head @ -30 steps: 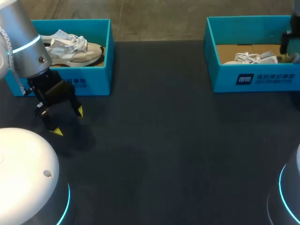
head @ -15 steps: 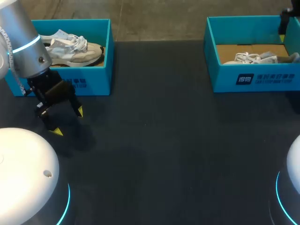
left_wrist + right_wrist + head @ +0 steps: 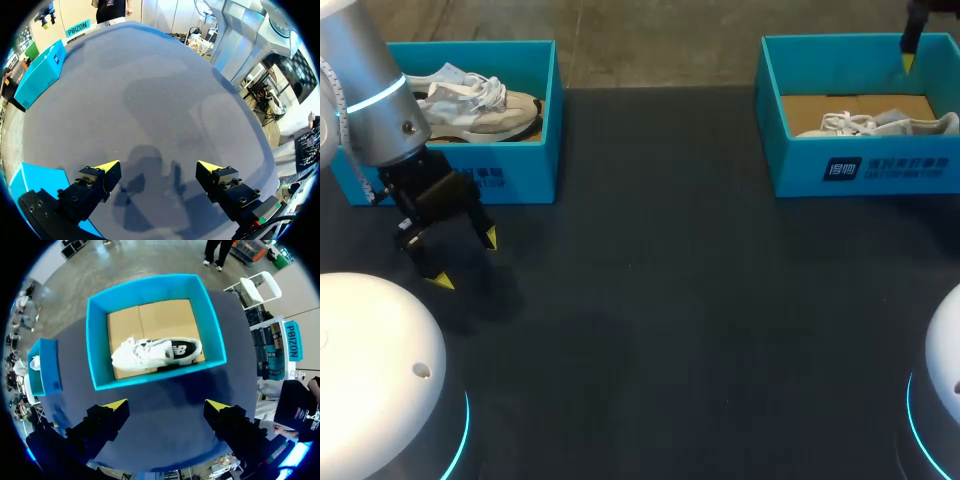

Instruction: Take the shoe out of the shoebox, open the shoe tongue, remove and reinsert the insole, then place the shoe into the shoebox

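One shoebox [image 3: 97, 340], ahead of right gripper [image 3: 166, 405]: white shoe [image 3: 160, 352].
Right gripper: apart; overhead, seemingly cut off.
Left gripper [image 3: 158, 166]: apart, empty.

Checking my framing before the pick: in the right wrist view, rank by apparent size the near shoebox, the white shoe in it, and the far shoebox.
1. near shoebox, clearly the largest.
2-3. white shoe and far shoebox: about alike in picture area. The far shoebox is farther from the camera, so I won't rank them.
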### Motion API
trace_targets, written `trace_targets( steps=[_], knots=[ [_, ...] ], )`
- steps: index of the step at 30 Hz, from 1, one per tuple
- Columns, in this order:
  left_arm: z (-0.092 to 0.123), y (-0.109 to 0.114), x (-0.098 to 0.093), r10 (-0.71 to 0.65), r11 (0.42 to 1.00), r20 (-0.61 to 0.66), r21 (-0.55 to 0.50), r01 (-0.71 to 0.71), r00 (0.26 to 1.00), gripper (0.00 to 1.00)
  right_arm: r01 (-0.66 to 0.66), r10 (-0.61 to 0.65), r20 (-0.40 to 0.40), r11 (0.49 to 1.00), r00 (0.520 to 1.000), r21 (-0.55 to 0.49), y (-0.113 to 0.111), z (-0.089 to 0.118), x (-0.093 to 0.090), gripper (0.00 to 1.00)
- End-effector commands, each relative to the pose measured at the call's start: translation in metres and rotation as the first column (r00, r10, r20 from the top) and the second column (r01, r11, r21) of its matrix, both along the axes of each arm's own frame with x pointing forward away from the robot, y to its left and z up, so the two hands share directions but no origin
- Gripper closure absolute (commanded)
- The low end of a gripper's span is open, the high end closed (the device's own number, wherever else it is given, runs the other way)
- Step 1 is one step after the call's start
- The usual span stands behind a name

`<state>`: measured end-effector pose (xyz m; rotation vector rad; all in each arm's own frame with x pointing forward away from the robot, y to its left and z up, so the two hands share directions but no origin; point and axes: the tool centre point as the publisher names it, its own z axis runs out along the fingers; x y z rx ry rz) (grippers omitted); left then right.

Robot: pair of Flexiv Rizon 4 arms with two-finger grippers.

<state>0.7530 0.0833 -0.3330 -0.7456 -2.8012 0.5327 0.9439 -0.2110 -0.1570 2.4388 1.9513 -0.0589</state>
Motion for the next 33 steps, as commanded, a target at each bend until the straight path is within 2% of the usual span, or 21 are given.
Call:
trace_targets(
  steps=[1, 8, 17, 20, 24, 27, 28, 30, 33],
  knots=[
    [0.0, 0.0, -0.001, 0.0, 1.0, 0.001, 0.002, 0.0, 1.0, 0.0, 0.011, -0.011, 0.043, 1.0, 0.999, -0.007, 0.01, 0.001, -0.022, 0.0],
    [0.0, 0.0, -0.001, 0.0, 1.0, 0.001, 0.002, 0.0, 1.0, 0.0, 0.049, -0.049, 0.021, 0.999, 0.999, -0.007, 0.024, -0.003, -0.039, 0.0],
    [0.002, 0.003, 0.001, -0.021, 1.0, 0.011, 0.001, 0.021, 1.0, 0.0, 0.049, -0.049, 0.021, 0.999, 0.999, -0.007, 0.024, -0.003, -0.039, 0.0],
    [0.015, 0.013, 0.011, -0.086, 0.996, 0.052, 0.005, 0.086, 0.995, 0.0, 0.049, -0.049, 0.021, 0.999, 0.999, -0.007, 0.024, -0.003, -0.039, 0.0],
    [0.042, 0.029, 0.026, -0.18, 0.982, 0.13, 0.079, 0.171, 0.975, 0.0, 0.049, -0.049, 0.021, 0.999, 0.999, -0.007, 0.024, -0.003, -0.039, 0.0],
    [0.06, 0.04, 0.035, -0.289, 0.955, 0.167, 0.122, 0.271, 0.943, 0.0, 0.049, -0.049, 0.021, 0.999, 0.999, -0.007, 0.024, -0.003, -0.039, 0.0],
    [0.065, 0.045, 0.039, -0.367, 0.928, 0.174, 0.134, 0.347, 0.914, 0.0, 0.049, -0.049, 0.021, 0.999, 0.999, -0.007, 0.024, -0.003, -0.039, 0.0],
    [0.073, 0.054, 0.053, -0.39, 0.918, 0.221, 0.167, 0.359, 0.894, 0.0, 0.049, -0.049, 0.021, 0.999, 0.999, -0.007, 0.024, -0.003, -0.039, 0.0],
    [0.083, 0.07, 0.067, -0.483, 0.875, 0.269, 0.172, 0.452, 0.833, 0.0, 0.049, -0.049, 0.021, 0.999, 0.999, -0.007, 0.024, -0.003, -0.039, 0.0]
  ],
)
